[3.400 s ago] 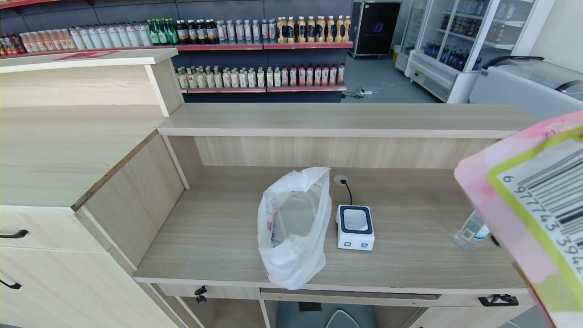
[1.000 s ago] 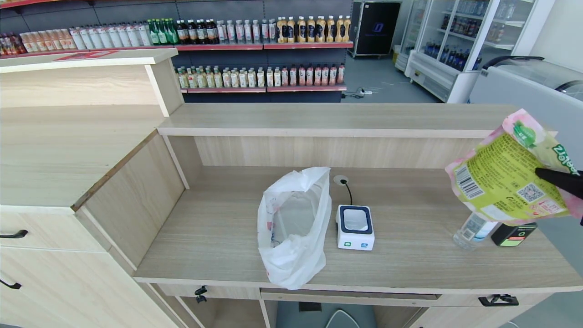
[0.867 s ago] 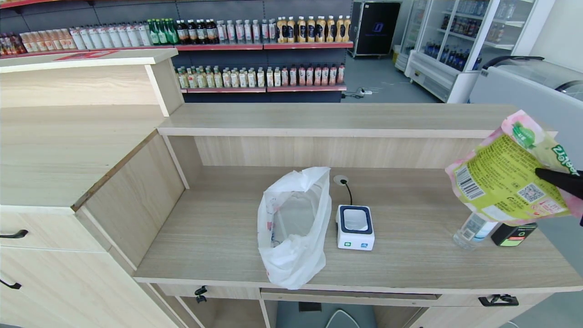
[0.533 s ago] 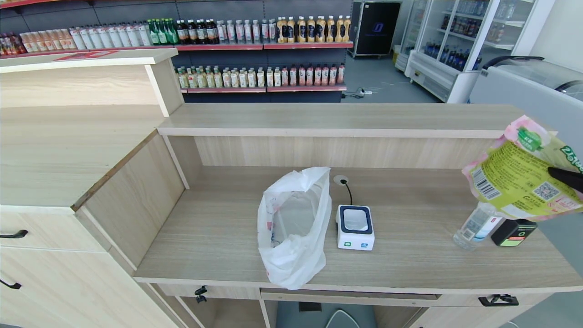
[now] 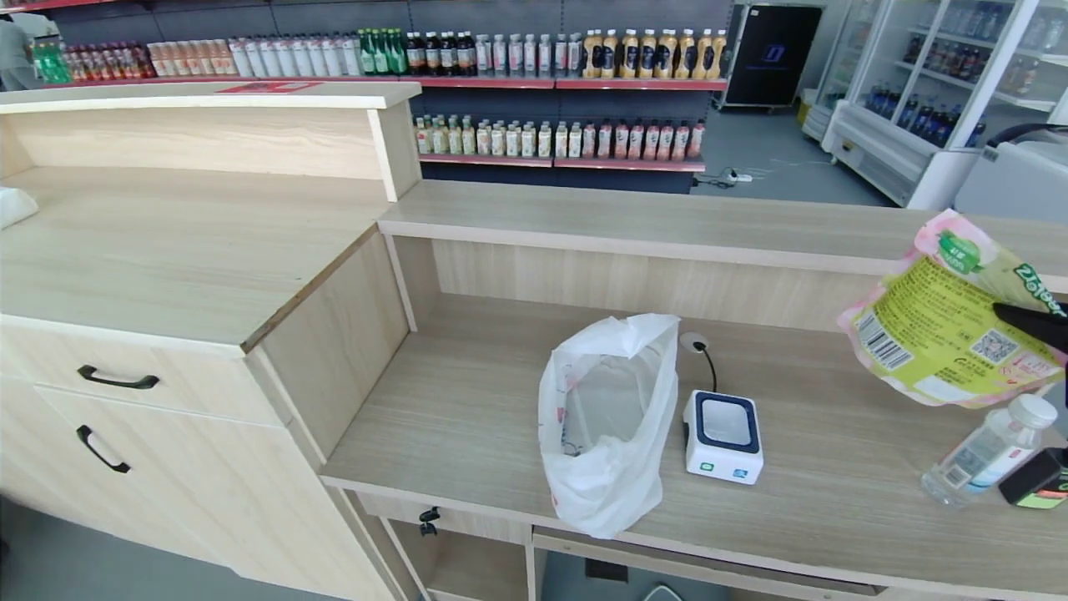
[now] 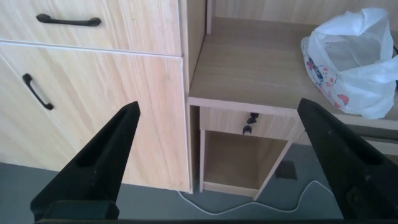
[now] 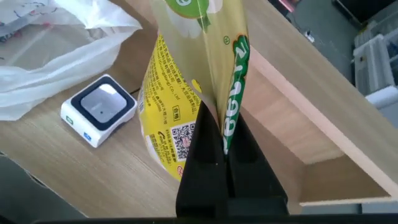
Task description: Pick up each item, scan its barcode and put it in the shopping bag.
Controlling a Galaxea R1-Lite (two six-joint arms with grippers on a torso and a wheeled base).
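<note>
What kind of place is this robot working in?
Likely a convenience store checkout: shelves of drink bottles behind, a barcode scanner beside a shopping bag on the counter.

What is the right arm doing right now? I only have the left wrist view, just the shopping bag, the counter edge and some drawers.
Observer: The right end effector is shut on a pink and green snack pouch, held in the air above the right end of the counter.
Operator: Where is the scanner?
Observer: The white scanner sits on the counter just right of the shopping bag. The pouch is off to its right, not yet over it.
Operator: Anything left to pick up?
Observer: A clear bottle sits at the counter's right end, with a small black item beside it.
</note>
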